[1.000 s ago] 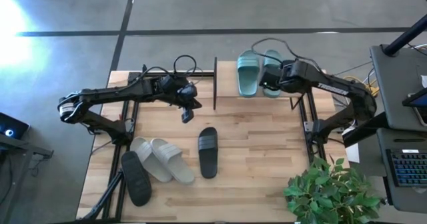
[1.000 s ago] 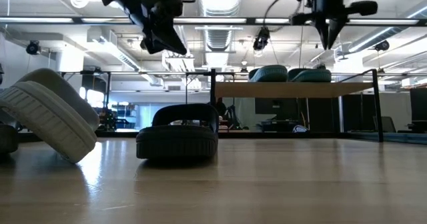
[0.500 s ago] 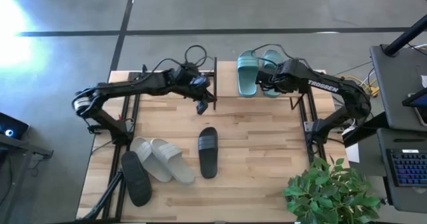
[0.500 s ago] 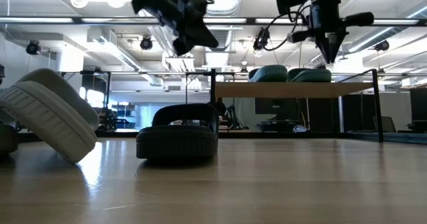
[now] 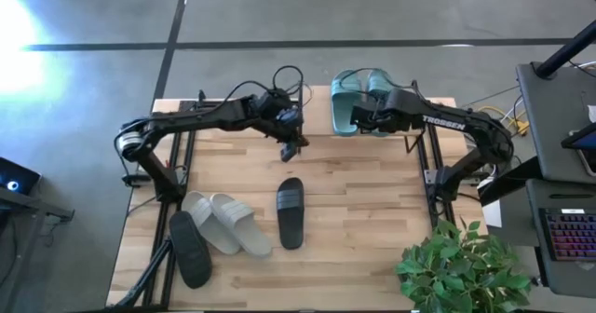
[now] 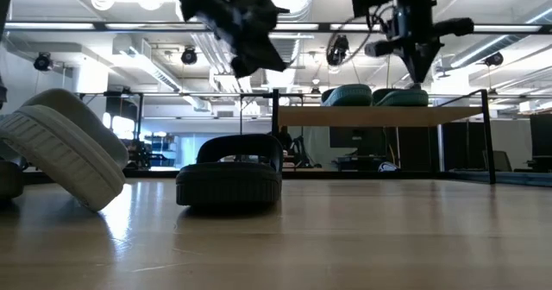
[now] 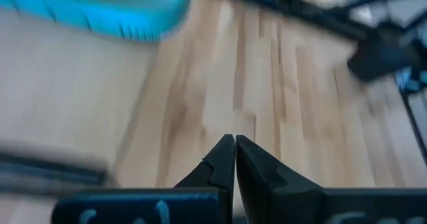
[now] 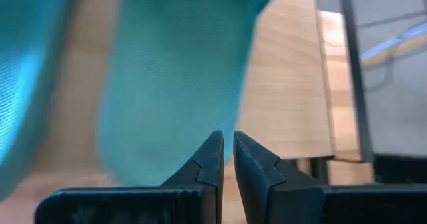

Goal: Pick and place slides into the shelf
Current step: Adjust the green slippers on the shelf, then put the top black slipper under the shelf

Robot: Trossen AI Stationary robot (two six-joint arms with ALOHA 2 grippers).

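Note:
Two teal slides (image 5: 346,103) (image 5: 377,88) lie side by side on the shelf's light top board (image 6: 379,116) at the table's far right. My right gripper (image 6: 420,76) is shut, points down and hovers just above them; its wrist view is filled by a teal slide (image 8: 180,71). My left gripper (image 5: 291,150) is shut and empty, in the air beside the shelf's left frame (image 5: 300,117). A black slide (image 5: 290,212) rests sole-down mid-table. Two grey slides (image 5: 223,222) lie overlapping at the near left, beside another black slide (image 5: 189,248).
A potted plant (image 5: 456,266) overhangs the table's near right corner. Past the right edge stands a desk with a keyboard (image 5: 568,234). Cables (image 5: 279,78) loop over the far edge. Bare wood (image 5: 363,201) lies between the mid-table black slide and the right edge.
My left gripper, shut throughout, has swung toward the table's right, up to the shelf's left frame. My right gripper has sunk toward the teal slides and shifted slightly left, rolling at the wrist. The slides have stayed in place.

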